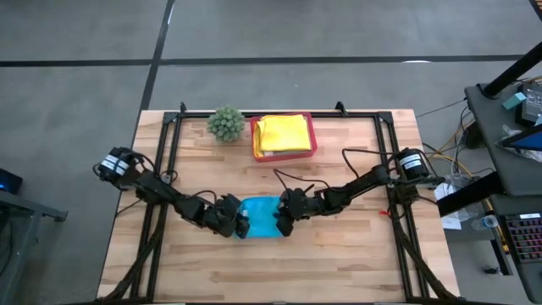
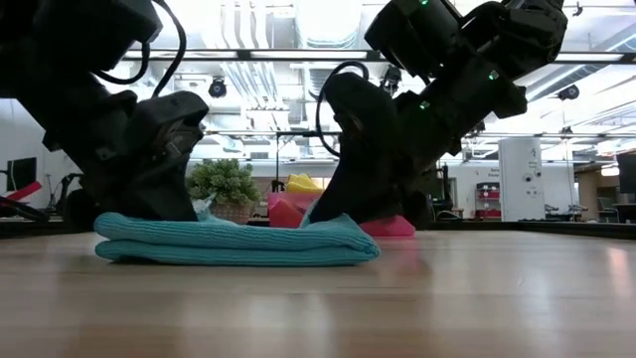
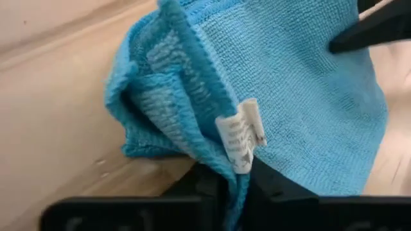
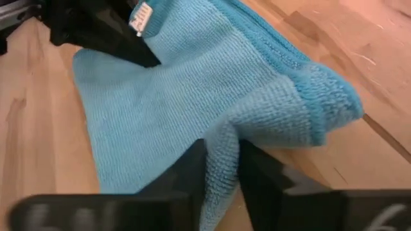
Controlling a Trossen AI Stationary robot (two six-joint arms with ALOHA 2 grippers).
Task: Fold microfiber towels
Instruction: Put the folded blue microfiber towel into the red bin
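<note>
Up close, a small white care label (image 3: pixel 241 136) sticks out of the hem of the teal towel (image 1: pixel 261 217); its print is too blurred to read. This ribbed microfiber cloth lies folded in layers near the middle of the wooden table (image 1: pixel 339 263), toward the front. Both arms meet over it. The left gripper (image 1: pixel 240 224) is clamped on the towel's left edge — the cloth bunches up between its dark fingers (image 3: pixel 273 186), right by the label. The right gripper (image 1: pixel 282 222) pinches the right edge the same way, a rounded fold of cloth rising between its fingers (image 4: pixel 260 176). Farther back, a pink tray (image 1: pixel 311 149) holds yellow towels (image 1: pixel 282 133), neatly stacked. Just beside the tray's left side sits a small round spiky green plant (image 1: pixel 225 123) — close to the table's far edge.
</note>
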